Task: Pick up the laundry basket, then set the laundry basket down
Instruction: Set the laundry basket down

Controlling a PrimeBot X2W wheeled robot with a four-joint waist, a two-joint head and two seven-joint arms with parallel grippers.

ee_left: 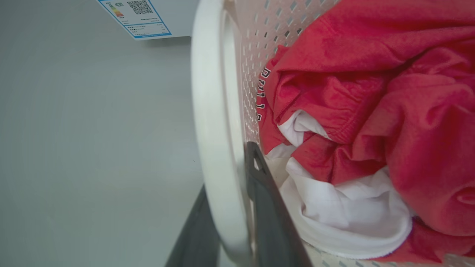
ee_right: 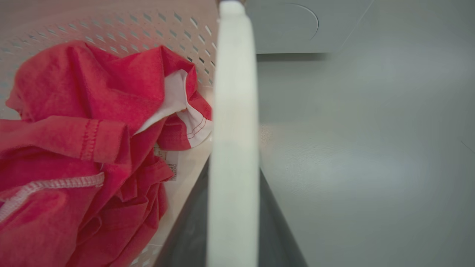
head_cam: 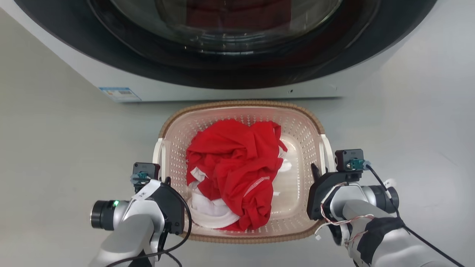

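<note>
Head view gives me the laundry basket (head_cam: 241,104), woven-look rim, just before the washing machine (head_cam: 185,91), heaped with red and white clothes (head_cam: 233,167). The wrist views show the grip: left gripper (ee_left: 228,167) and right gripper (ee_right: 233,167) each pinch a smooth white handle beside the perforated walls.

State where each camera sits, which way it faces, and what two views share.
Head view: up high, facing down at the laundry basket before the washing machine; both forearms show.
Left wrist view: faces along the left gripper, gripping the left handle.
Right wrist view: faces along the right gripper, gripping the right handle.
Shared: both wrist views show the red clothing.
</note>
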